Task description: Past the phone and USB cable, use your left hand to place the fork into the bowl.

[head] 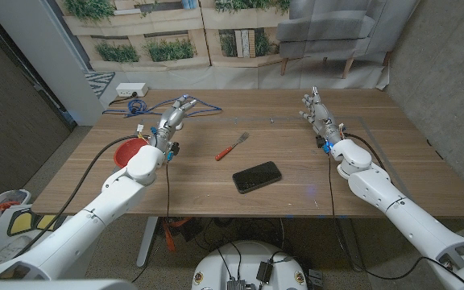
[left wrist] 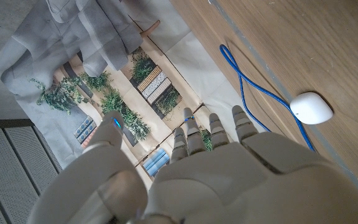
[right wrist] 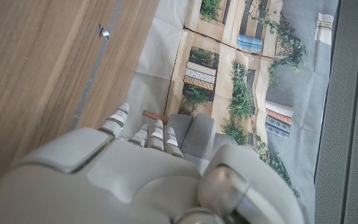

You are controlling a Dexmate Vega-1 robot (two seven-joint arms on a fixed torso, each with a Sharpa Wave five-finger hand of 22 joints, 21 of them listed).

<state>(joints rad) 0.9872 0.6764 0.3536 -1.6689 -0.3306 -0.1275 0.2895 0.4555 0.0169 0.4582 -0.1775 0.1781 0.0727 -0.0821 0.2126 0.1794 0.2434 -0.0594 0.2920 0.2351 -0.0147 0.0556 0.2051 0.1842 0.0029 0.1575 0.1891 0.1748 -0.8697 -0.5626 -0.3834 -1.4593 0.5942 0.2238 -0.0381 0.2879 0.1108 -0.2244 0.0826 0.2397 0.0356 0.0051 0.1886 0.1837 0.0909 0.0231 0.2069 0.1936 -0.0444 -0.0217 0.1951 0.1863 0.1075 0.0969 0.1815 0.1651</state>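
The phone [head: 257,176] lies nearest, at the table's [head: 312,201] front middle. Just beyond it lies the fork [head: 232,147], untouched. The bowl [head: 125,153] sits at the left edge, beside the left arm. The left hand [head: 176,118] is empty, fingers extended, near the blue cable [head: 161,105]; the right hand [head: 316,109] likewise holds nothing. No grasp has begun; next, the left hand must reach right to the fork.

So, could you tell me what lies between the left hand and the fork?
In the head view, a small white object and bare wooden table lie between the left hand and the fork; the blue cable sits behind the hand.
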